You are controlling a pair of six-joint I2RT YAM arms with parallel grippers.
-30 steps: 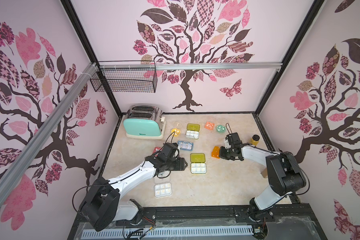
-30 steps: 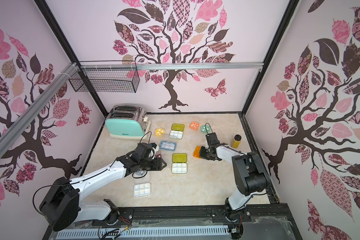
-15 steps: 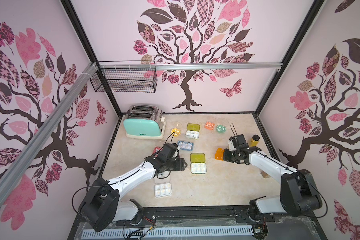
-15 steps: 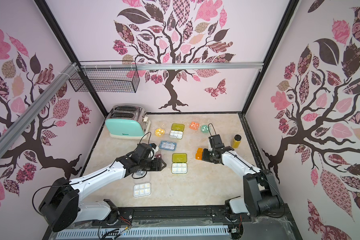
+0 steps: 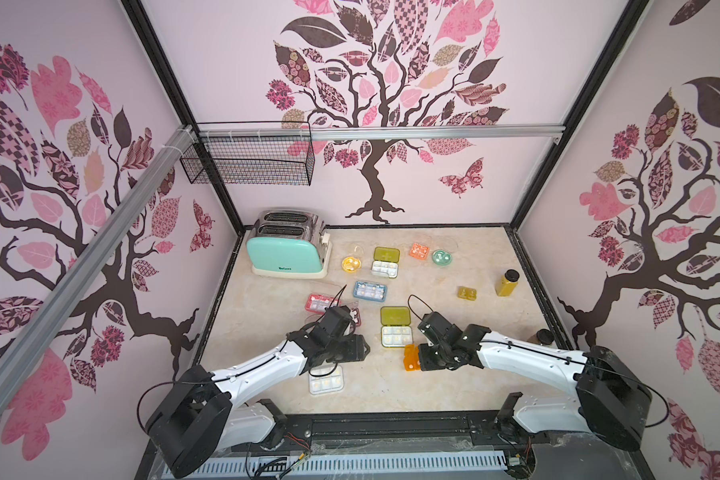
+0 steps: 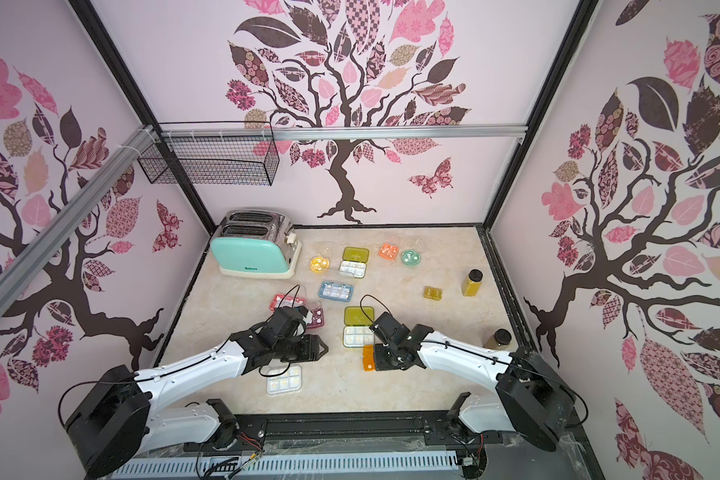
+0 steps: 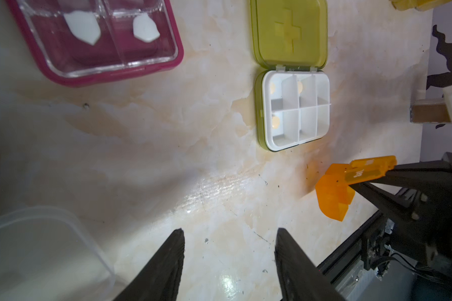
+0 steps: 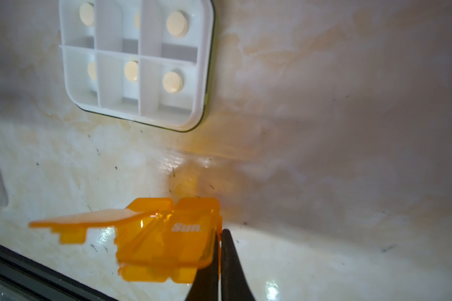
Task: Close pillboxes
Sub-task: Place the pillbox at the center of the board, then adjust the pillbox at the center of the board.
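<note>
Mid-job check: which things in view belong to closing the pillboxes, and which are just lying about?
For the job: orange pillbox in the right gripper, open yellow-green pillbox beside it, maroon pillbox, blue pillbox, white pillbox.
Lying about: toaster, amber bottle, wire basket.

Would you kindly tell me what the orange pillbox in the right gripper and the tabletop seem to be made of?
The orange pillbox looks like translucent, glossy plastic: the surface shows through its walls, and it casts an orange tint below. The tabletop looks like polished marble or a marble-print laminate, which I cannot tell: cream veining and bright reflections.
</note>
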